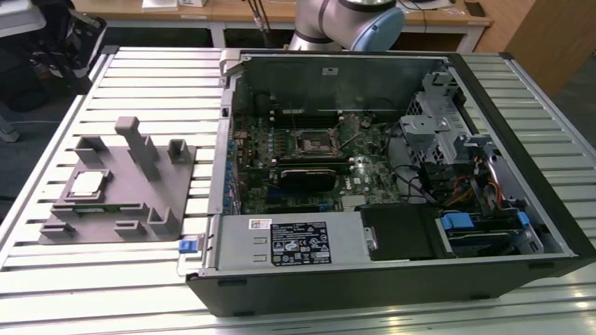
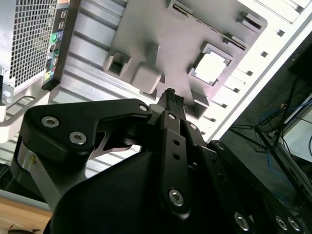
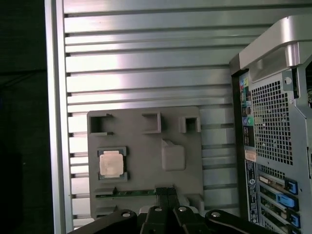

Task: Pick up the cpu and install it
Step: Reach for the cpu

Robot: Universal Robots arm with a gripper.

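The cpu (image 1: 86, 183) is a small silvery-white square chip lying flat in a recess of the grey tray (image 1: 139, 202), at the exterior view's left beside the open computer case. In both wrist views the cpu (image 2: 210, 68) (image 3: 111, 163) sits in the tray (image 3: 146, 141) well below my gripper. My gripper (image 3: 165, 191) (image 2: 169, 93) hangs high above the tray, off to one side of the cpu. Its black fingers are pressed together and shut on nothing. The black square socket (image 1: 312, 142) lies on the motherboard inside the case.
The open computer case (image 1: 391, 174) lies on the slatted metal table (image 1: 139, 77), with drive cages and cables at its right. Several upright blocks (image 1: 139, 150) rise from the tray. A long green memory stick (image 3: 126, 193) lies in a tray slot near the cpu. The arm's base (image 1: 345, 21) stands behind the case.
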